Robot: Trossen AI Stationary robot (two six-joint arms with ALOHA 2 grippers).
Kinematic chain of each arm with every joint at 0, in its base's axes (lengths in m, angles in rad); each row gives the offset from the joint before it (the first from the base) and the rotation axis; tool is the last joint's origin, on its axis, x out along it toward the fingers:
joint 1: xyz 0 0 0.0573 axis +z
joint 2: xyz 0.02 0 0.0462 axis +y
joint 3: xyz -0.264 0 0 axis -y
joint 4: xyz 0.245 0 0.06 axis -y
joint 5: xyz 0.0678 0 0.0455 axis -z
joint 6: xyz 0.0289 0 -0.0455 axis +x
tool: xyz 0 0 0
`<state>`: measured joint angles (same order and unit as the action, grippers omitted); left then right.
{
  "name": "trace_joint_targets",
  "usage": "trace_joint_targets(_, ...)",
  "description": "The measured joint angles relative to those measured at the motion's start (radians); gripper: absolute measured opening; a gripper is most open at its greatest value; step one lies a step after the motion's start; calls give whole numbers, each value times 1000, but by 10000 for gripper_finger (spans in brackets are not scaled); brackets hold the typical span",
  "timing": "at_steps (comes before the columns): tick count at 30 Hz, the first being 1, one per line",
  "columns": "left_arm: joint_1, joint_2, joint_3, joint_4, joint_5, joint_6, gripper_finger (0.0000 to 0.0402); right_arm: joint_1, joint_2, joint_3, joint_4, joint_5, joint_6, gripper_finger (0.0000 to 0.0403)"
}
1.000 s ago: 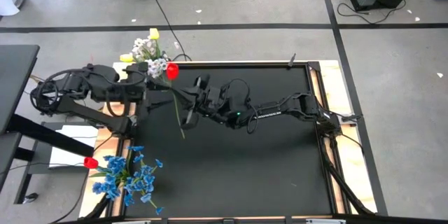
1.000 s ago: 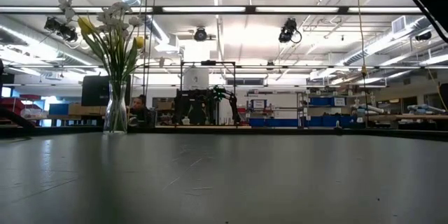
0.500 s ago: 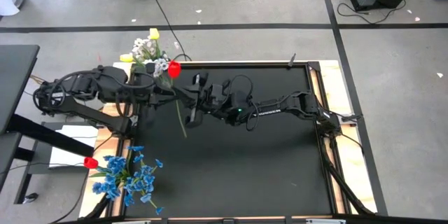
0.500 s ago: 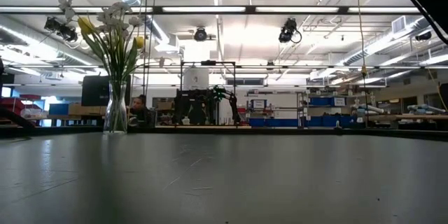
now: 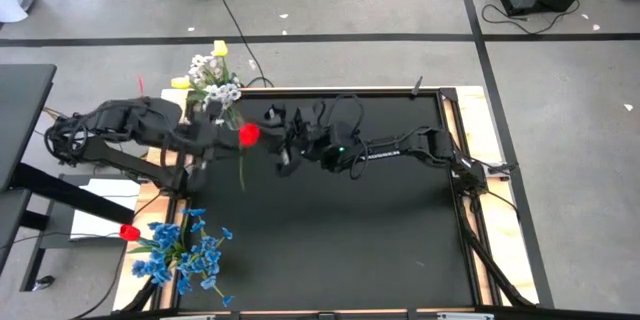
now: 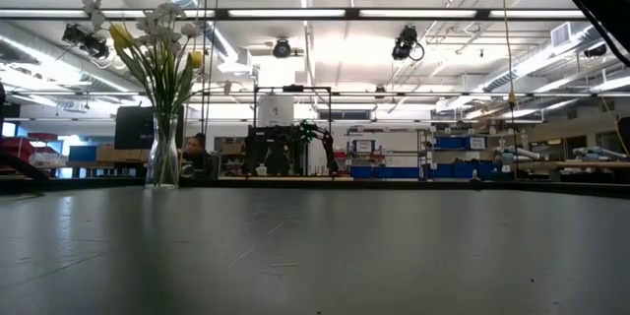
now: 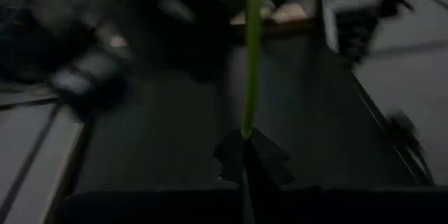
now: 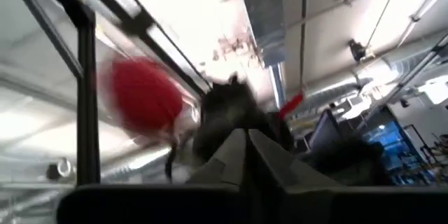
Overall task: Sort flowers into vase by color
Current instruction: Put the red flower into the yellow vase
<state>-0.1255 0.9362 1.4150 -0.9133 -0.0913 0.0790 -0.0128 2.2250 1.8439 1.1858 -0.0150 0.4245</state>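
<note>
- The left gripper (image 5: pixel 232 140) is clamped on the green stalk of a red tulip (image 5: pixel 248 134); in the left wrist view the stalk (image 7: pixel 252 56) rises straight out from between the closed fingers (image 7: pixel 269 161).
- In the high view the red blossom sits at about 2 o'clock of that gripper, just beside it, and the stalk's free end hangs toward 6 o'clock over the black table (image 5: pixel 350 240).
- The right gripper (image 5: pixel 283 140) hovers just beside the blossom, at its 3 o'clock, with its fingers pressed together and holding nothing; the right wrist view shows the blurred red blossom (image 8: pixel 143 98) apart from its tips.
- Half a second ago both grippers met on the stalk and the blossom lay nearer the vase; now the tulip has swung straight down, carried by the left arm alone.
- The vase of white and yellow flowers (image 5: pixel 210 75) stands at the table's 11 o'clock corner.
- The blue flowers (image 5: pixel 185 250), with another red tulip (image 5: pixel 129 232), lie at the 7 o'clock corner.
</note>
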Motion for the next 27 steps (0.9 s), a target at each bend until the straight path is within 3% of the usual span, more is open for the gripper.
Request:
trace_joint_targets(6, -13, -77, -2, -119, 75, 14, 3, -4, -3, 2, 3, -11, 95, 93)
trace_joint_targets(10, -45, -206, -107, -94, 78, 14, 2, -9, -3, 2, 9, -57, 119, 124)
trace_joint_targets(16, -49, -437, -277, -97, 79, -37, 1, -9, -3, 2, -1, -62, 159, 130)
trace_joint_targets(27, -49, -639, -491, -89, 381, -76, 1, -9, -3, 1, -50, -28, 178, 130)
